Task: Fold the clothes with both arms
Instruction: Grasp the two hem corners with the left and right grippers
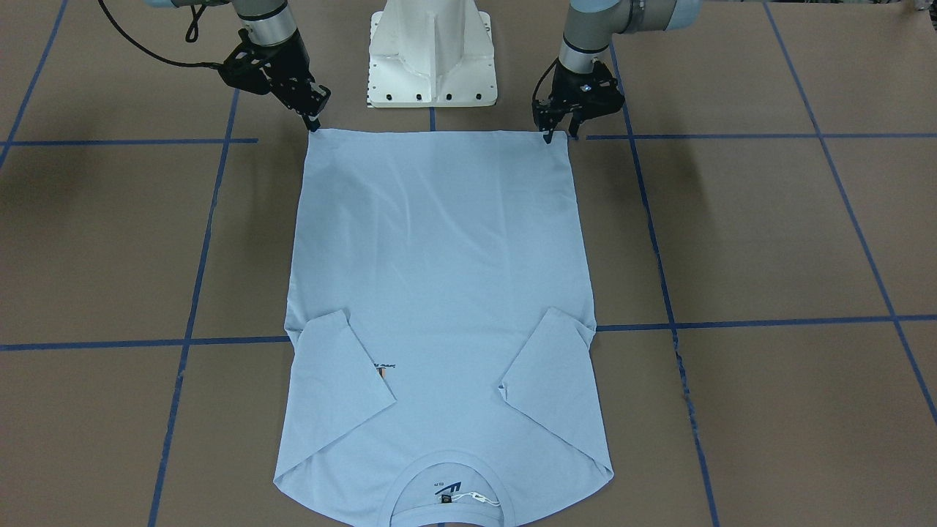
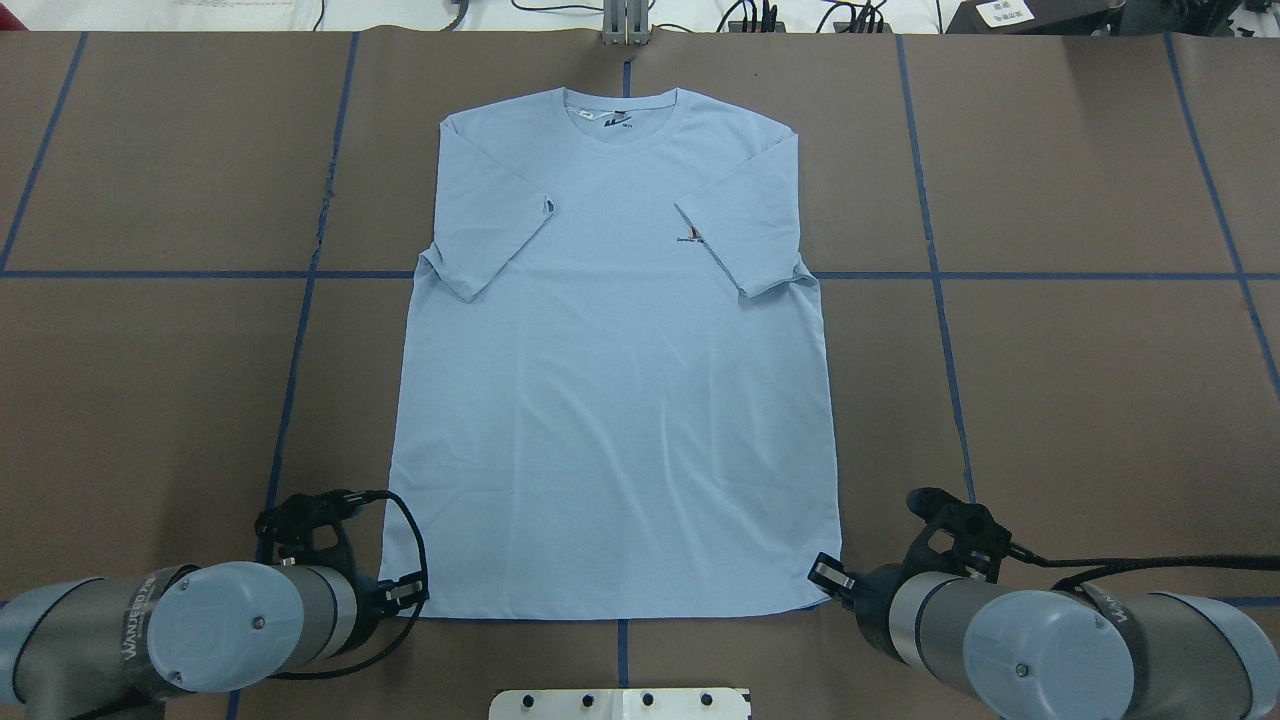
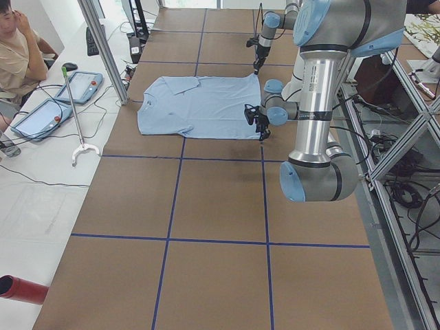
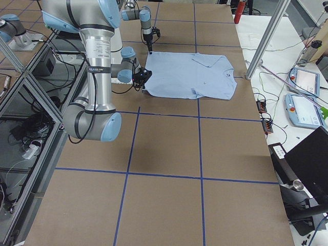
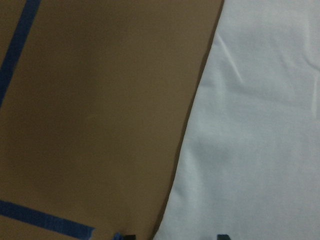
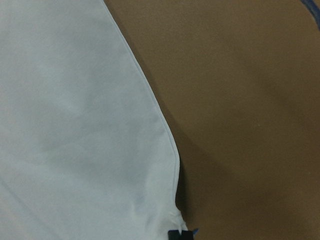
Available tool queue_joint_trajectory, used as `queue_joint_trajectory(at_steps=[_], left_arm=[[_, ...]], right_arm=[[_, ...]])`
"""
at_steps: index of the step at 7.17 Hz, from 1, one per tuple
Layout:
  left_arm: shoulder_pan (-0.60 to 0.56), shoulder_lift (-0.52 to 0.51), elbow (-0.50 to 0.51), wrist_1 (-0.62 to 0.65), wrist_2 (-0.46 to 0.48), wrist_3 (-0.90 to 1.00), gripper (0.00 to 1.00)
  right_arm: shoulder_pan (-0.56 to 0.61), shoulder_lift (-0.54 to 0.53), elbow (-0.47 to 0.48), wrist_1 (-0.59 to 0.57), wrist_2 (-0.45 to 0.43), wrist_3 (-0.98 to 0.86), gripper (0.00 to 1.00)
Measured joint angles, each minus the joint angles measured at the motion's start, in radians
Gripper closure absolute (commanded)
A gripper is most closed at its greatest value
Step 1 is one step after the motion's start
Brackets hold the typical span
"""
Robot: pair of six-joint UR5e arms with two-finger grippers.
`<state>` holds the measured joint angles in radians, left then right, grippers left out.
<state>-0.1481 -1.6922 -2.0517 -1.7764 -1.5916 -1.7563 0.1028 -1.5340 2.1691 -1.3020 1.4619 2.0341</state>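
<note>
**Inspector:** Position of the garment?

**Examiner:** The T-shirt (image 2: 610, 400) lies flat, print up, on the table (image 2: 1050, 380) directly ahead of the pedestal base (image 1: 432, 58). Its hem (image 2: 610, 612) is nearest the base and its collar (image 2: 620, 105) farthest. Both sleeves (image 2: 490, 215) are turned in over the chest.

**Inspector:** Grippers?

**Examiner:** To the base's left, the left gripper (image 1: 558, 134) is spread, fingers astride the hem corner, gripping nothing. To the base's right, the right gripper (image 1: 315, 124) appears closed on the other hem corner, where the cloth puckers. Judged purpose: paired corner holds would let the hem travel level toward the collar.
</note>
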Motion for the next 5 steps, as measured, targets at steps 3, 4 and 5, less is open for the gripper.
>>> queue_joint_trajectory(at_steps=[3,4,5], left_arm=[[0.012,0.002,0.001,0.000,-0.002,-0.001,1.00],[0.013,0.001,-0.003,0.000,-0.013,0.000,1.00],[0.013,0.000,-0.013,0.000,-0.032,0.000,1.00]], right_arm=[[-0.001,0.000,0.000,0.000,0.000,0.000,1.00],[-0.001,0.000,0.000,0.000,0.000,0.000,1.00],[0.000,0.000,0.000,0.000,0.000,0.000,1.00]])
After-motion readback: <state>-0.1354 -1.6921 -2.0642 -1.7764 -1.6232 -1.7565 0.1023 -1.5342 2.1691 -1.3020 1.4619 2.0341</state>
